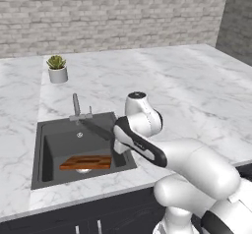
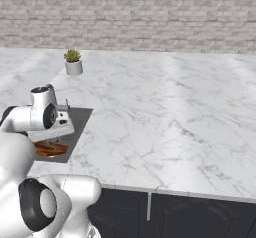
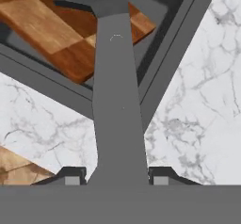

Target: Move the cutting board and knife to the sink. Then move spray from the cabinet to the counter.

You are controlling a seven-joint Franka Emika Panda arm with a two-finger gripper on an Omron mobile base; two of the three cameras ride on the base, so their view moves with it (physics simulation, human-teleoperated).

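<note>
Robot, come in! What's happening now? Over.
Pincer shut on knife, over sink. Board lying in sink. Faucet close by knife tip.

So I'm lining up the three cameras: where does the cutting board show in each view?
Left base view: the cutting board lies in the sink, near its front wall, lower left of the picture.
Right base view: a strip of it shows at the left edge, below the white arm.
Hand view: its checkered corner is at upper left, behind the knife in the gripper.
Shared landmark: the sink.
</note>
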